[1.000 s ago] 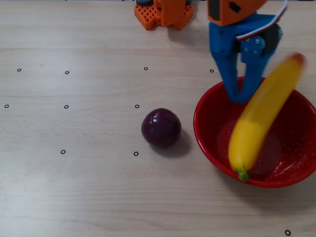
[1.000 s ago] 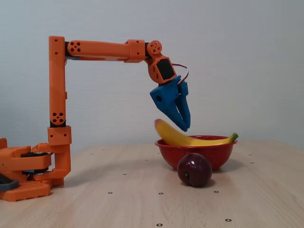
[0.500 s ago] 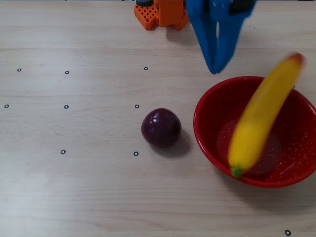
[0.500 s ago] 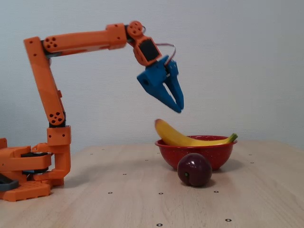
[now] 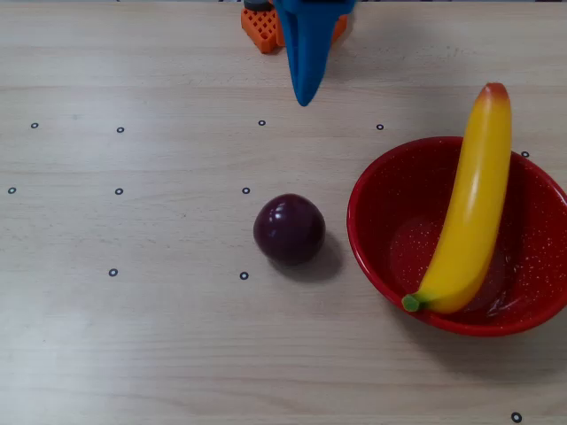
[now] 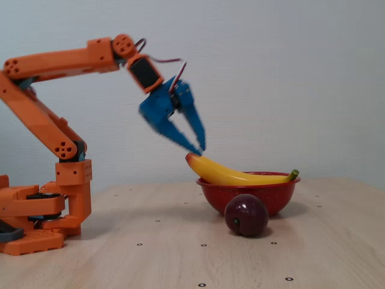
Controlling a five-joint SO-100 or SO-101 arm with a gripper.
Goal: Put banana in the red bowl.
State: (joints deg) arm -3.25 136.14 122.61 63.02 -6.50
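Banana [image 5: 469,221] propped across the red bowl [image 5: 376,257], reddish tip overhanging the rim because too long to lie flat; gripper [image 6: 199,147] empty, closed, raised clear beside the plum [image 6: 246,215].

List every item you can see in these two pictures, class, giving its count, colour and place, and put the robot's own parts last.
banana: one, yellow with a reddish tip and green stem end, lying in the bowl, its tip sticking out over the rim.
red bowl: one, red with white speckles, right side of the overhead view.
plum: one, dark purple, on the table left of the bowl.
table: one, light wood with small ring marks.
arm: one, orange, base at the left of the fixed view.
pincer: one, blue, empty, above the table, away from the bowl.
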